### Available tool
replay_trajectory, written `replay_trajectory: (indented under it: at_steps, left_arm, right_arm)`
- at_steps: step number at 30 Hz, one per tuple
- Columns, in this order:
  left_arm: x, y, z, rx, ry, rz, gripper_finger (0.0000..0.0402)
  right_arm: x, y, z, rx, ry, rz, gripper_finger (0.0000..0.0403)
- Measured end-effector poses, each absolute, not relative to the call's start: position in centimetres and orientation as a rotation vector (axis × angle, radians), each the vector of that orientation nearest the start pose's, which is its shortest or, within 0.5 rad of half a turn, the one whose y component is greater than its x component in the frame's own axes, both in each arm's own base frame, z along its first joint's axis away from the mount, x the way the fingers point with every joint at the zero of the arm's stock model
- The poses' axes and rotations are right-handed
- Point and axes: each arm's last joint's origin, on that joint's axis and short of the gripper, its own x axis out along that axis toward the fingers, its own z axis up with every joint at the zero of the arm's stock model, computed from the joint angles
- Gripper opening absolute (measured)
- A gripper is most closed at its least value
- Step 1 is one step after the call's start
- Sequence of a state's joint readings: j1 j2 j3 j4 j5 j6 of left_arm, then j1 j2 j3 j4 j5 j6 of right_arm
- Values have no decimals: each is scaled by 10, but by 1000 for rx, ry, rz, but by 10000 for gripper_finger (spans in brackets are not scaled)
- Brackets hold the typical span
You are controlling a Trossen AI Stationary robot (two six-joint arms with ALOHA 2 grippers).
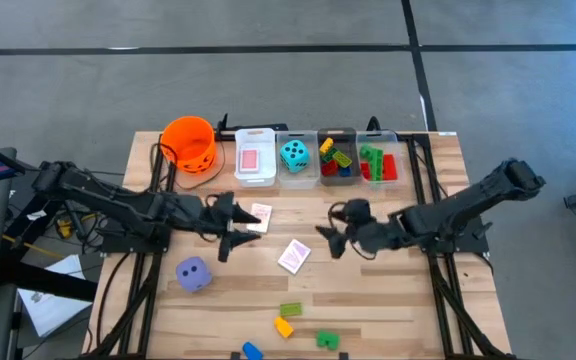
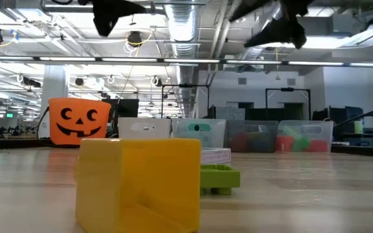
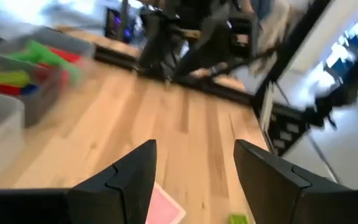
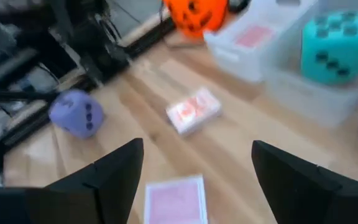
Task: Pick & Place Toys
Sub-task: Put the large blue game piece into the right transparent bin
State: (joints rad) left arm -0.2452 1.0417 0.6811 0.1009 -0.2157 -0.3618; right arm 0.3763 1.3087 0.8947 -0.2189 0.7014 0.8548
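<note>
Toys lie spread over the wooden desk (image 1: 388, 300) in the high view. In the middle left of the frame, the left tool (image 1: 236, 228) hangs with its two fingers spread and nothing between them, just beside a small card deck (image 1: 259, 215) that lies face up. In the middle of the frame, the right tool (image 1: 330, 238) is also spread and holds nothing; a pink-backed card (image 1: 294, 256) lies near it, a little lower and to the left. The purple die (image 1: 193, 274) sits in the lower left part of the desk.

Along the bottom centre of the frame there are loose bricks: a green brick (image 1: 290, 310), a yellow brick (image 1: 284, 326), a second green brick (image 1: 327, 341) and a blue brick (image 1: 252, 351).

At the top edge of the desk stands a row. The orange bucket (image 1: 189, 143) is at its left end. Next to it the white bin (image 1: 255, 157) holds a pink-backed card, and the clear bin (image 1: 296, 158) holds the teal die (image 1: 293, 154). Two more bins to the right hold mixed bricks, mostly red, green and yellow; the single pieces there are probably too small to count.

In the right wrist view, the teal die (image 4: 335, 47) shows in the upper right and the purple die (image 4: 76, 112) at the middle left.
</note>
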Motion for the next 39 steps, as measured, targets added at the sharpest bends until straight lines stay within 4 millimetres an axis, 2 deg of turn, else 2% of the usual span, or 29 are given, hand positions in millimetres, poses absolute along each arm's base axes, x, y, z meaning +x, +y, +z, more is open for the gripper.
replay_trajectory:
  at_steps: [5, 9, 11, 13, 15, 17, 19, 24, 28, 32, 39]
  left_arm:
    - [241, -61, 244, -277, 396, -102, 208]
    - [247, -73, 215, -284, 515, -249, 208]
    - [248, -82, 205, -291, 572, -340, 208]
    - [249, -89, 197, -299, 614, -420, 208]
    - [247, -99, 192, -291, 653, -509, 208]
    - [246, -110, 189, -249, 644, -612, 208]
    - [242, -122, 187, -191, 638, -707, 208]
    - [234, -148, 193, -107, 531, -845, 217]
    - [227, -163, 196, -75, 476, -886, 244]
    - [222, -173, 193, -44, 467, -828, 278]
    - [221, -202, 161, -51, 506, -741, 324]
  right_arm:
    - [269, 104, 242, 533, 399, -491, 292]
    - [277, 120, 230, 571, 439, -400, 292]
    - [286, 129, 230, 615, 441, -333, 292]
    - [285, 133, 230, 622, 471, -301, 292]
    - [294, 140, 234, 676, 449, -253, 292]
    - [293, 140, 232, 691, 469, -262, 292]
    - [298, 145, 240, 748, 441, -251, 292]
    - [309, 150, 246, 843, 418, -263, 292]
    - [315, 153, 252, 873, 407, -262, 292]
    - [321, 160, 252, 859, 427, -237, 292]
    - [328, 177, 266, 857, 422, -157, 292]
